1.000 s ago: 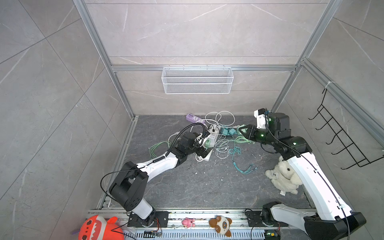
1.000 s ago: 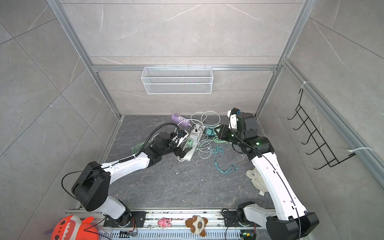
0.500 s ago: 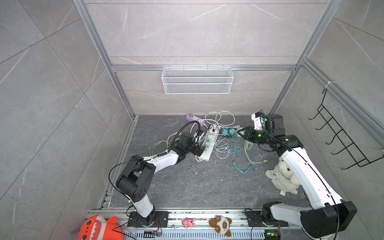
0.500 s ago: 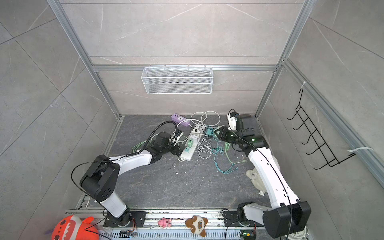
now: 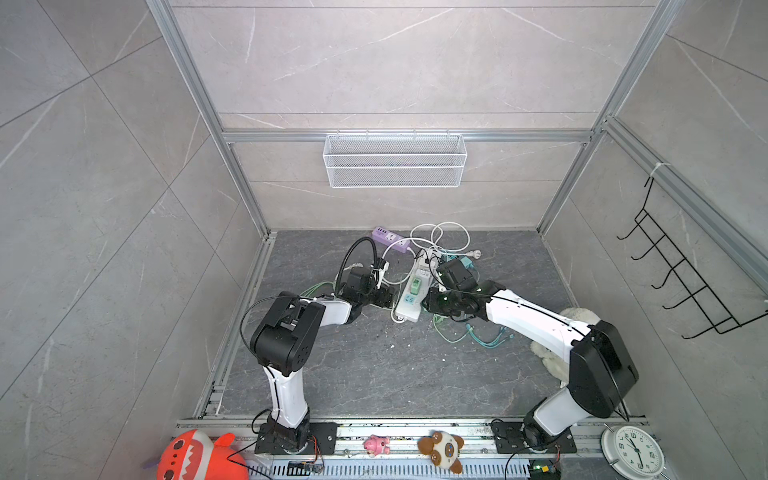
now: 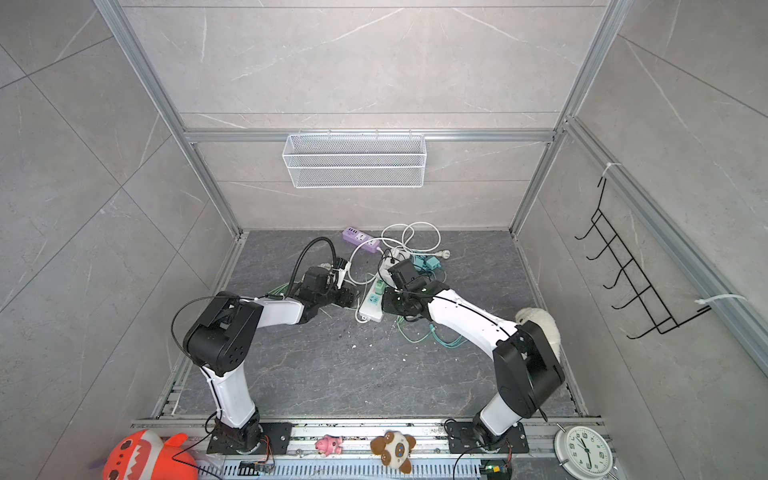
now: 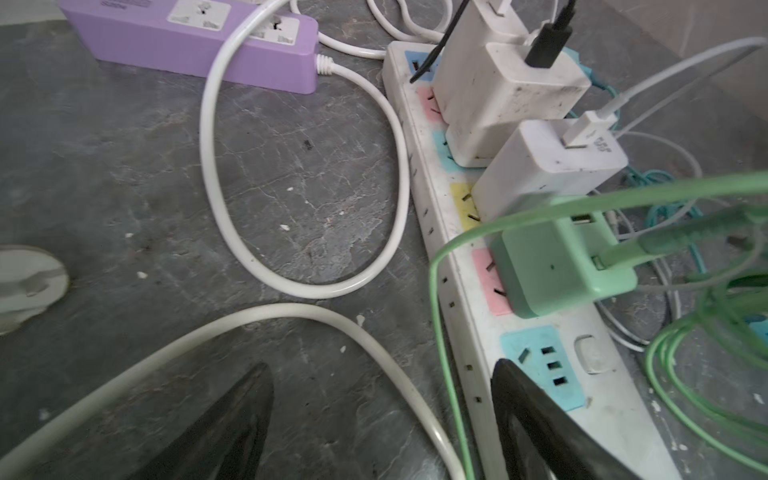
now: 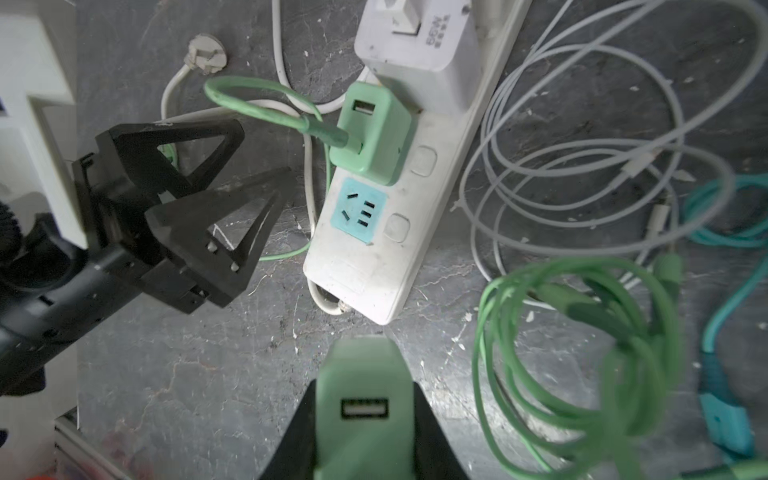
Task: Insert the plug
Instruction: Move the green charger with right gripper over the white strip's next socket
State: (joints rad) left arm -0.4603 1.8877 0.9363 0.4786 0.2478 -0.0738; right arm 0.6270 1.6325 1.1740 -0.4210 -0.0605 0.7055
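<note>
My right gripper [image 8: 363, 386] is shut on a green plug [image 8: 365, 415] with a USB port in its back, held just off the near end of the white power strip [image 8: 370, 274]. The strip's last blue socket [image 8: 359, 210] is free. Beside it a second green plug [image 8: 372, 133] sits plugged in, with white chargers [image 7: 511, 95] further along. My left gripper [image 7: 382, 365] is open on the strip's other side, one finger [image 7: 536, 424] over the strip's edge and a white cable [image 7: 374, 353] between the fingers. Both top views show the strip [image 5: 409, 293] [image 6: 371, 305] between the two grippers.
A purple power strip [image 5: 390, 239] lies behind, with white cable loops [image 5: 440, 237] around it. Green cable coils [image 8: 582, 353] and teal cables [image 8: 723, 419] lie to the strip's right. A white plush toy [image 5: 548, 359] sits by the right arm. A wire basket [image 5: 395, 160] hangs on the back wall.
My right arm has swung from the strip's far right side to its near end, carrying the green plug. The left gripper has narrowed a little and stays beside the strip.
</note>
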